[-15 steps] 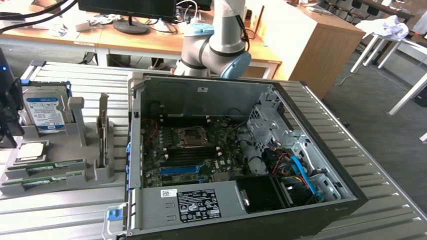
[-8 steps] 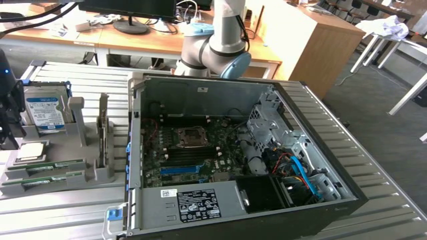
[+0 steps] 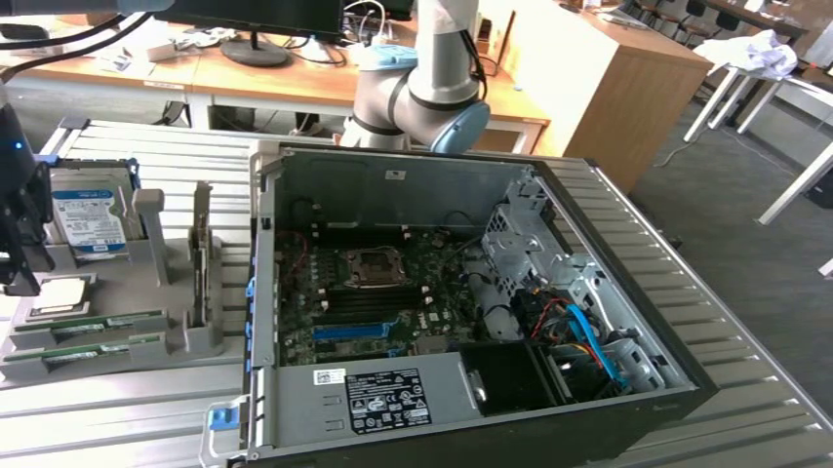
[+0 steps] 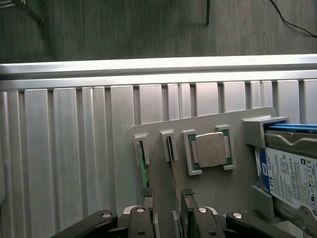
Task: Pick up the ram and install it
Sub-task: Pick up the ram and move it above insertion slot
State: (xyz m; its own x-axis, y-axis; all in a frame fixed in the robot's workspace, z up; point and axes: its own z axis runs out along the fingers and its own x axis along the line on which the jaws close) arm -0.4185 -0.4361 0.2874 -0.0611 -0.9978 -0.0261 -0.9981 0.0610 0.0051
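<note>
End effector (image 4: 167, 204) open, nothing gripped, hanging right over the holder (image 4: 218, 193) on the table (image 4: 64, 163). Both ram (image 4: 143, 168) sticks sit on edge in their slots, I'd guess so the flat faces are free to pinch. Second stick (image 4: 171, 168) lines up between the jaws. CPU (image 4: 210, 150) just beside, slot brackets crowd the approach, HDD (image 4: 292, 178) further along. Open case (image 3: 495, 292) well apart, exterior view's right

Computer case (image 3: 469, 292) and parts holder (image 3: 176, 336) side by side on a table (image 3: 117, 409).
The holder lies on the exterior view's left of the case. In it, the hard drive (image 3: 89, 222) stands at the back, the processor (image 3: 59, 295) before it, then the ram (image 3: 94, 326) and, foremost, a second ram (image 3: 85, 356); the claw (image 4: 167, 196) hangs above the ram.
</note>
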